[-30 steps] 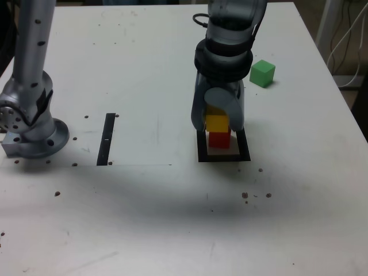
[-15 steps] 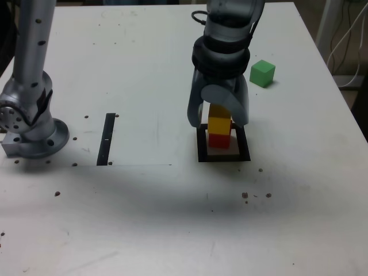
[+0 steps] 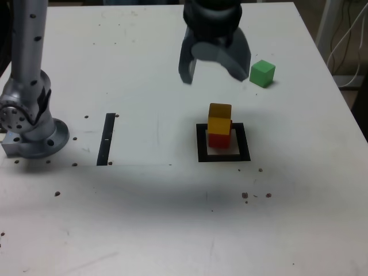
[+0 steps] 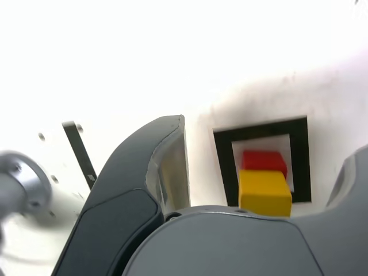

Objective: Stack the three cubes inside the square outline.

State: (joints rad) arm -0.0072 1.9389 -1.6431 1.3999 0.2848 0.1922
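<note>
A: Since the earlier frame, the arm has lifted clear of the stack. Before, its jaws straddled the yellow cube; now the gripper hangs well above and behind it, toward the far side of the desk.

B: Largest first, then. Desk is white, speckled with small dark marks. Arm base sits at the exterior view's left. A straight black strip lies between the base and the work area.

A: Square outline, black tape with white centre, is right of the strip in the exterior view. Red cube stands inside it. Yellow cube sits on top of the red, slightly twisted against it but seated.

B: Wrist view agrees: yellow cube over red cube, both within the outline.

A: Green cube is alone on the desk, well apart from the outline, toward the far right of the exterior view, just beside the raised gripper's right jaw as seen there.

B: Progress, by my reading: two of three stacked. Green remains to be fetched and set on yellow.

A: Pose: wrist points down, jaws spread wide, nothing between them. Looks free to swing over to the green.
</note>
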